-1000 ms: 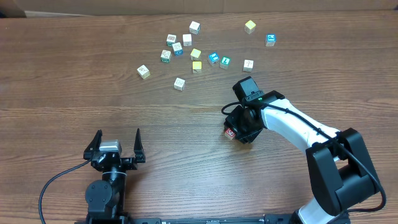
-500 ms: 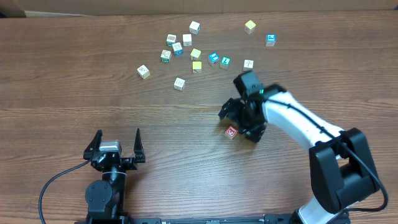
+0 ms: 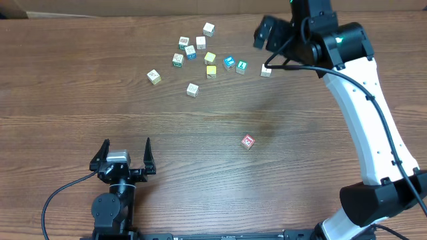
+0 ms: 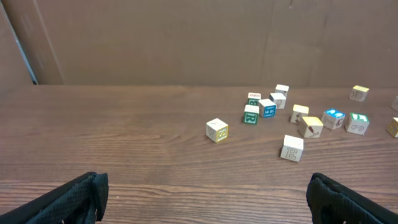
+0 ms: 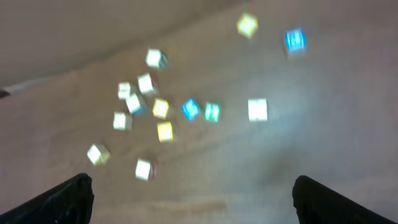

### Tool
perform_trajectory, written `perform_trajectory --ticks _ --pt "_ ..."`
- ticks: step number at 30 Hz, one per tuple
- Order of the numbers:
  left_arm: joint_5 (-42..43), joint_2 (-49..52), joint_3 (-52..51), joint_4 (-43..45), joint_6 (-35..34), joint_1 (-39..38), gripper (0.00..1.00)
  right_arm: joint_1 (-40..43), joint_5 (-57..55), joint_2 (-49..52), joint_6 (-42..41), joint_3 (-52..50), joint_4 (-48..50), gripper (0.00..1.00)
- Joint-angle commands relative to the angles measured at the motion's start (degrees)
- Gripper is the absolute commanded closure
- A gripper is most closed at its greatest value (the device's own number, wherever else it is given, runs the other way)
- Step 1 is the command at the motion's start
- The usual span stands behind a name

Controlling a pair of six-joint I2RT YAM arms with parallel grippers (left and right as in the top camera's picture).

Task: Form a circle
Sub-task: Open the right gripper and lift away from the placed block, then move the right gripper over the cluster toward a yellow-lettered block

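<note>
The red-marked cube [image 3: 248,141] sits alone on the counter [image 3: 67,100], the circle's only start; the loose cubes [image 3: 200,50] lie scattered at the far side, well apart from it; the right fingers [image 5: 65,200] hang spread and empty above that scatter, the white cube [image 3: 266,70] nearest below; the left fingers [image 3: 149,157], likewise spread and empty, rest farther off.

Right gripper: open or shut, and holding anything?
Open and empty: the right gripper shows fingers wide apart, nothing between them; the red-marked cube lies free on the table.
</note>
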State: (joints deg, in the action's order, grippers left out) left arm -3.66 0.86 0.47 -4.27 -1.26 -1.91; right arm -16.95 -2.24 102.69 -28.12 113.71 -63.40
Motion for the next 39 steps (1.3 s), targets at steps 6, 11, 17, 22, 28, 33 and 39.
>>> perform_trajectory --ticks 6,11,17,22,28,33,39 --pt "0.31 -0.59 -0.20 0.17 1.05 -0.37 0.00 0.20 -2.10 4.09 3.37 -2.34 8.13 0.02" --pt "0.31 -0.59 -0.20 0.17 1.05 -0.37 0.00 -1.05 -1.38 9.60 3.34 -2.34 10.80 0.14" --pt "0.31 -0.59 -0.20 0.17 1.05 -0.37 0.01 -4.11 0.63 17.75 5.14 -2.34 15.93 0.37" --pt "0.31 -0.59 -0.20 0.17 1.05 -0.37 0.00 -6.93 2.14 24.06 5.97 -2.34 19.12 0.54" --pt "0.31 -0.59 -0.20 0.17 1.05 -0.37 0.01 -9.62 2.14 28.76 5.92 -2.34 22.71 0.36" --pt "0.31 -0.59 -0.20 0.17 1.05 -0.37 0.01 -11.04 1.86 30.62 5.95 -2.34 25.40 0.36" --pt "0.31 -0.59 -0.20 0.17 1.05 -0.37 0.01 -11.69 1.79 32.44 5.95 -2.34 29.18 0.35"
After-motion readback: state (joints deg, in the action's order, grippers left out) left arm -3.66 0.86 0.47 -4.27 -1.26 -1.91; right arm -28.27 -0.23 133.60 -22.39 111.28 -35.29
